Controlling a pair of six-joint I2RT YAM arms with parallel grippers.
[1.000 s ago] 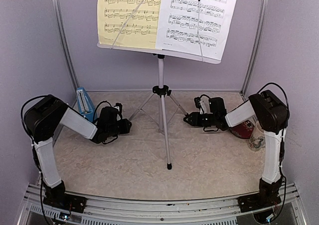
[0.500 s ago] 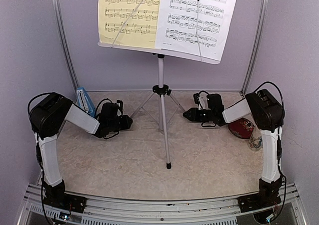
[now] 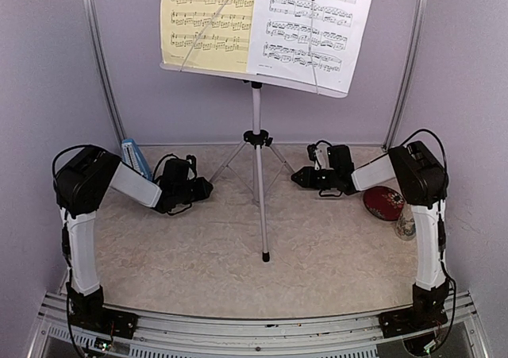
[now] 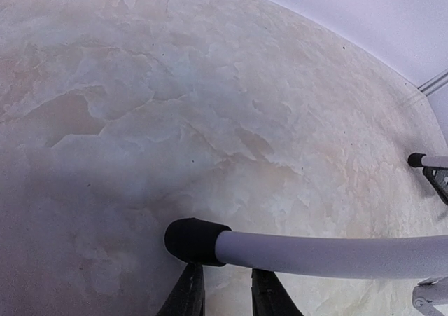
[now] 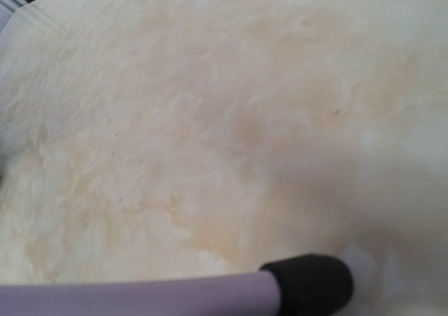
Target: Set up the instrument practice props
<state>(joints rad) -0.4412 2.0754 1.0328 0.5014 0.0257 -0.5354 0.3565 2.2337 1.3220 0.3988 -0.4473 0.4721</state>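
music stand [image 3: 256, 148] stands mid counter [image 3: 333, 247], sheets on top. left claw [image 4: 225, 295] pushes against its left leg [image 4: 329, 254] near foot. right claw [image 3: 300, 179] at right leg [image 5: 140, 295]; grip unclear.

Both arms bend at the elbow and reach low toward the middle from each side. The left gripper [image 3: 203, 188] has its two dark fingers [image 4: 189, 296] close together with a small gap. The right gripper [image 3: 298, 179] points left; its fingers cannot be made out.
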